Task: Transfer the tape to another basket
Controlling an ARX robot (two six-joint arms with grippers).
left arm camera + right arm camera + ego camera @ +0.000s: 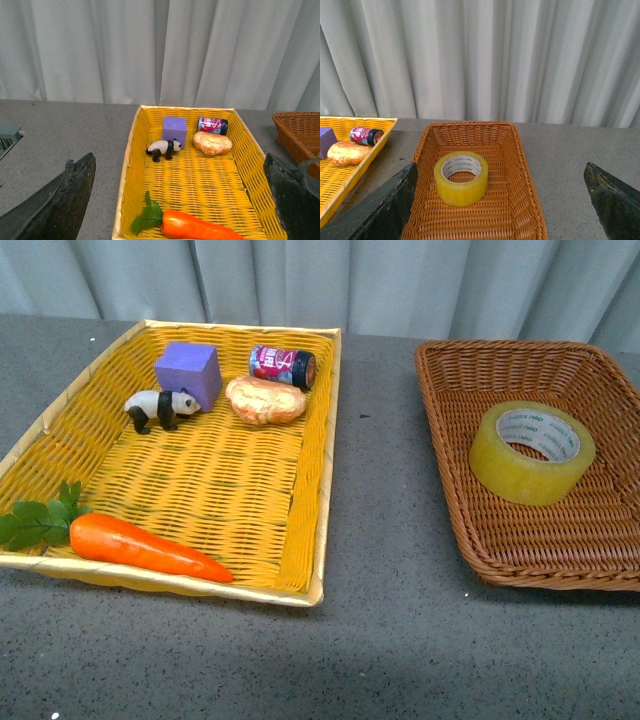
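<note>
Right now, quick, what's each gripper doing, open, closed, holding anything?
Left gripper: open, holding nothing, above the yellow basket.
Right gripper: open, holding nothing; the tape lies in the brown basket.

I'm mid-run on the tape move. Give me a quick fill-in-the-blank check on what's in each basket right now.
1. The yellowish translucent roll of packing tape lies in the ____ woven wicker basket.
2. The orange plastic carrot lies in the ____ woven basket.
3. The small panda figurine stands against the ____ foam cube.
4. The tape's open core faces ____.

Missing words: brown; yellow; purple; up
</note>
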